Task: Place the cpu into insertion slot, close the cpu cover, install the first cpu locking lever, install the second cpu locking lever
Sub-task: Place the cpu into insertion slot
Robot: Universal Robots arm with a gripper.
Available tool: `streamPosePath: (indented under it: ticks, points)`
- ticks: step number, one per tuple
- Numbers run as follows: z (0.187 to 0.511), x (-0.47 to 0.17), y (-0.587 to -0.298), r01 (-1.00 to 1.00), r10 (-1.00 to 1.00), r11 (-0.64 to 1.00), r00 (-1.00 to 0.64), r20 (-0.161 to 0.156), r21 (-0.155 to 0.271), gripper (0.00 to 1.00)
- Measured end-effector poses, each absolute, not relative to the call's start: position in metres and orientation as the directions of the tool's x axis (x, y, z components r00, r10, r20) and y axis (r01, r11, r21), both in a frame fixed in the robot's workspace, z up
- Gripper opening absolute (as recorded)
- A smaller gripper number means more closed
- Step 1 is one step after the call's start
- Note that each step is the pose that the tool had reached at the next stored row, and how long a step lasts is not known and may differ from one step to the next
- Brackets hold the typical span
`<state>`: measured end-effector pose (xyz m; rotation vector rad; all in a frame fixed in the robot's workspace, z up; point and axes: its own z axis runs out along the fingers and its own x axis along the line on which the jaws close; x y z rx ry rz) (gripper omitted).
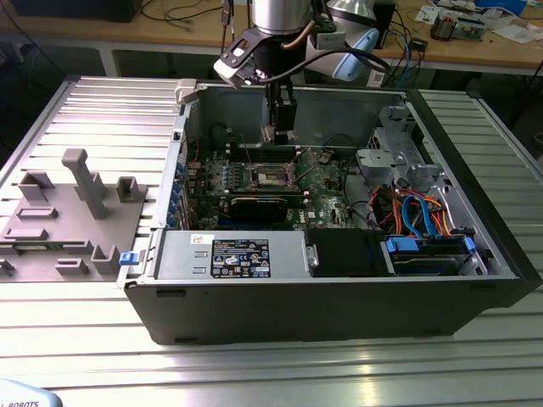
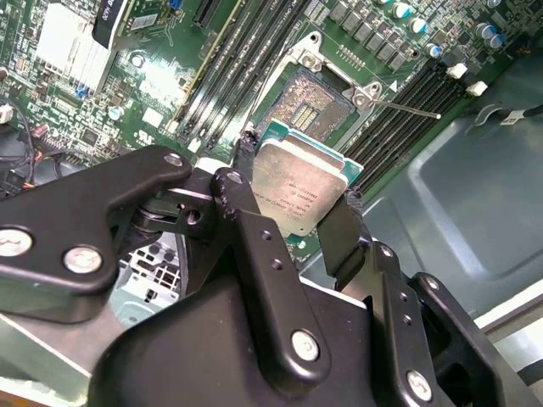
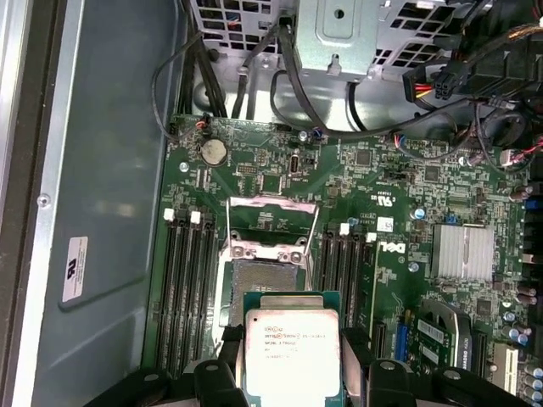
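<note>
Now clamps the small flat square silver-grey cpu (image 3: 291, 352), fine print across its top, by opposite edges in the clenched black two-finger gripper (image 2: 297, 181), apparently to leave its underside free, above the open dark silver-rimmed insertion slot (image 3: 254, 284), with the thin silvery cpu cover (image 3: 265, 249) standing open beyond.

From my remote station, the exterior view shows an open computer case (image 1: 339, 305) on a slatted metal table (image 1: 271, 373). Inside, a green motherboard (image 1: 327, 191) lies centre. A labelled power supply (image 1: 182, 254) sits at seven o'clock, with blue and orange cables (image 1: 420, 212) at three o'clock. A grey fixture tray (image 1: 51, 250) rests outside at nine o'clock.
</note>
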<state>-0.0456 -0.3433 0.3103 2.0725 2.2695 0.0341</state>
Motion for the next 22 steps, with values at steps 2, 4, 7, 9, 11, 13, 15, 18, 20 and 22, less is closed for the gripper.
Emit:
streamPosePath:
  ticks: [2, 4, 7, 9, 11, 13, 15, 18, 20, 22]
  points:
    - [0.3103, -0.0456, -0.3433, 0.995, 0.996, 0.081, -0.079, -0.035, 0.062, 0.54]
    - [0.3103, -0.0456, -0.3433, 0.995, 0.997, 0.076, -0.074, -0.035, 0.062, 0.54]
    - [0.3103, -0.0455, -0.3433, 0.996, 0.997, 0.065, -0.063, -0.036, 0.062, 0.54]
    - [0.3103, -0.0456, -0.3433, 0.996, 0.998, 0.06, -0.058, -0.036, 0.062, 0.54]
    - [0.3102, -0.0456, -0.3433, 0.997, 0.998, 0.055, -0.053, -0.036, 0.062, 0.54]
    - [0.3102, -0.0456, -0.3433, 0.997, 0.998, 0.049, -0.046, -0.036, 0.062, 0.54]
    - [0.3101, -0.0456, -0.3433, 0.997, 0.999, 0.042, -0.04, -0.036, 0.062, 0.54]
    - [0.3101, -0.0456, -0.3433, 0.997, 0.999, 0.035, -0.033, -0.036, 0.062, 0.54]
    - [0.31, -0.0456, -0.3433, 0.998, 0.999, 0.029, -0.027, -0.036, 0.062, 0.54]
    - [0.31, -0.0456, -0.3433, 0.998, 0.999, 0.023, -0.021, -0.036, 0.062, 0.54]
